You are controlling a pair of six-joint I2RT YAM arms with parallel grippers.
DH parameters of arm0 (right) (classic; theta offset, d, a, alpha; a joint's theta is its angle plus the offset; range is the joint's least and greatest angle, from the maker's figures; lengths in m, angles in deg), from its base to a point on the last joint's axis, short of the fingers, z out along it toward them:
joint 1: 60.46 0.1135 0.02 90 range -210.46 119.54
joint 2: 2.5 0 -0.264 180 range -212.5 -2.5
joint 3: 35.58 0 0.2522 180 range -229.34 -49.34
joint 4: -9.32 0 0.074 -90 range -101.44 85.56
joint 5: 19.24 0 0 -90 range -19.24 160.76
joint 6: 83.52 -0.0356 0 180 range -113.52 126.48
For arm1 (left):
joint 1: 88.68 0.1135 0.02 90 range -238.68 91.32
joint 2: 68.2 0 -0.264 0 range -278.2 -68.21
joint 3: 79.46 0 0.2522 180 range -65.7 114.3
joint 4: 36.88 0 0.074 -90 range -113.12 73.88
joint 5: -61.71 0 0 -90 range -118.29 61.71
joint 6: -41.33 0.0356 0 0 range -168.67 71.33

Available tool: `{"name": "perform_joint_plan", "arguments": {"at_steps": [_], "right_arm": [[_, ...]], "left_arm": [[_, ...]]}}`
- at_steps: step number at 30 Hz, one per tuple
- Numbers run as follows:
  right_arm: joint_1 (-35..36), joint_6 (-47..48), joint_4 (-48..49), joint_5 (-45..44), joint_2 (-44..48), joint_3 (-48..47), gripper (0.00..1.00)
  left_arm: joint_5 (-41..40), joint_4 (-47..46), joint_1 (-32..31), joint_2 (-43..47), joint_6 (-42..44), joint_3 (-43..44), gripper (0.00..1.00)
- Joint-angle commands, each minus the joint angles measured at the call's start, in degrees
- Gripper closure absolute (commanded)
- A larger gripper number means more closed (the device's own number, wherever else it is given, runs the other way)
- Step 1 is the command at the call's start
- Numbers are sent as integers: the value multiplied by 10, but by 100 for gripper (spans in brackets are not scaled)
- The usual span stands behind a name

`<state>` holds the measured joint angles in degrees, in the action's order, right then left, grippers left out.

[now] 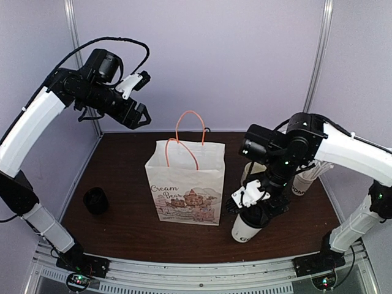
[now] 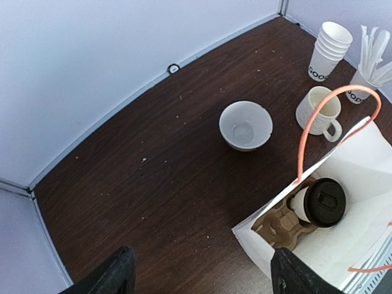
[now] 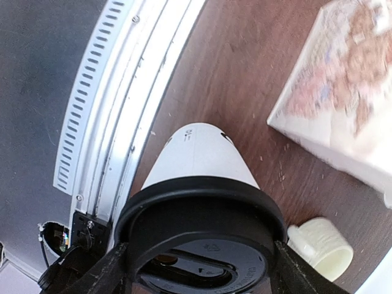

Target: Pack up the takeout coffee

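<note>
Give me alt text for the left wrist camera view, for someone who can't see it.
Looking down into an open white paper bag where one black-lidded coffee cup sits in a cardboard carrier. Beyond it on the dark table are a white bowl, a mug and stacked paper cups.

First cup in bag, second cup rightward
</note>
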<state>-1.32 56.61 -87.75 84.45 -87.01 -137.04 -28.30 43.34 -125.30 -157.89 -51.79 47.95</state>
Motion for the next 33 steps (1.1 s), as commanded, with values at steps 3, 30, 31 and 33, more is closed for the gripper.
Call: {"name": "perform_joint_plan", "arguments": {"at_steps": [3, 30, 31, 33], "right_arm": [[125, -15, 45, -54, -92, -89, 26], [184, -42, 19, -139, -377, -347, 1], [184, -43, 16, -139, -369, -350, 1], [184, -44, 9, -118, -347, -351, 1]], "left_arm": [[-44, -7, 6, 64, -42, -32, 20], [80, -23, 6, 142, 6, -133, 19], [94, -20, 5, 145, 10, -135, 19], [122, -11, 1, 152, 16, -138, 19]]}}
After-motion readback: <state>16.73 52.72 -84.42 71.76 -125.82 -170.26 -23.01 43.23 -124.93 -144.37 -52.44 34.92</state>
